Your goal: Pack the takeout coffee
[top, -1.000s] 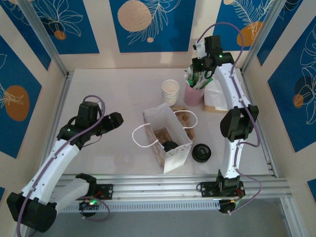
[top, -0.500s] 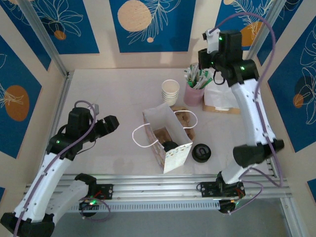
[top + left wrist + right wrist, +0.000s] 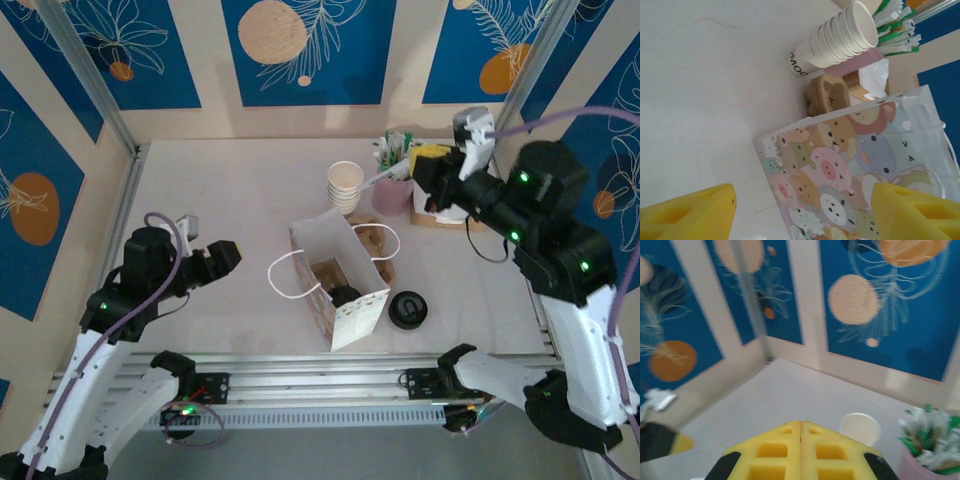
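Paper bag (image 3: 358,315), printed with cartoon animals, stands open.

bag (image 3: 840,165): paper, cartoon animal print, smooth with a bit of sheen
cups (image 3: 835,37): white paper, smooth, pretty matt
cup carrier (image 3: 827,95): brown moulded pulp, rough-looking
lid (image 3: 408,309): black plastic, kinda glossy
pink tub (image 3: 393,195): plastic I think, matt
table (image 3: 700,90): white, matt, a few fine creases
rail (image 3: 330,372): bare ribbed aluminium, dull shine
right gripper (image 3: 801,440) pads (image 3: 770,455): yellow plastic, matt, little moulded pockets
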Robot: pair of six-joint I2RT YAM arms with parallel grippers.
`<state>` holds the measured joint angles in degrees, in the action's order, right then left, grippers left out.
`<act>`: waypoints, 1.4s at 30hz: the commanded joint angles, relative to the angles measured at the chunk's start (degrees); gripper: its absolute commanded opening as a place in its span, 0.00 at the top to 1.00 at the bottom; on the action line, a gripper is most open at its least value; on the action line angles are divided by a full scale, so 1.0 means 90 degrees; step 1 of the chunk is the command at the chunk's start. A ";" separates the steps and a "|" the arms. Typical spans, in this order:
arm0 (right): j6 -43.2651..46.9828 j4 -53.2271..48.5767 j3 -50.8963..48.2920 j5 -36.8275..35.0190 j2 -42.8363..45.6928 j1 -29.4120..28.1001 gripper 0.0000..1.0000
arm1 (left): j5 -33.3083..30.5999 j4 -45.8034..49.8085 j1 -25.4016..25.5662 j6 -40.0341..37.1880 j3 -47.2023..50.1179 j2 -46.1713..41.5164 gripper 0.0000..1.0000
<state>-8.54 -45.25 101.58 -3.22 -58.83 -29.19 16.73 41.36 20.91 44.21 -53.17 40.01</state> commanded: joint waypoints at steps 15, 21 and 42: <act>-0.0264 -0.0488 -0.1426 0.0569 0.0400 -0.1624 1.00 | -0.1187 -0.0769 0.1972 0.0224 -0.0157 0.0666 0.29; -0.0132 -0.1014 -0.1415 0.0122 -0.0097 -0.1976 1.00 | -0.1360 -0.0556 0.1974 0.0282 -0.0103 0.0499 0.29; -0.0142 0.0087 -0.1226 -0.1353 0.0739 -0.2332 1.00 | -0.1642 -0.0243 0.1988 0.0245 -0.0089 0.0310 0.29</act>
<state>-9.50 -48.34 88.40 -10.11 -55.05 -49.89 3.68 37.95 38.17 46.22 -53.21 43.88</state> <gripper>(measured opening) 0.065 0.711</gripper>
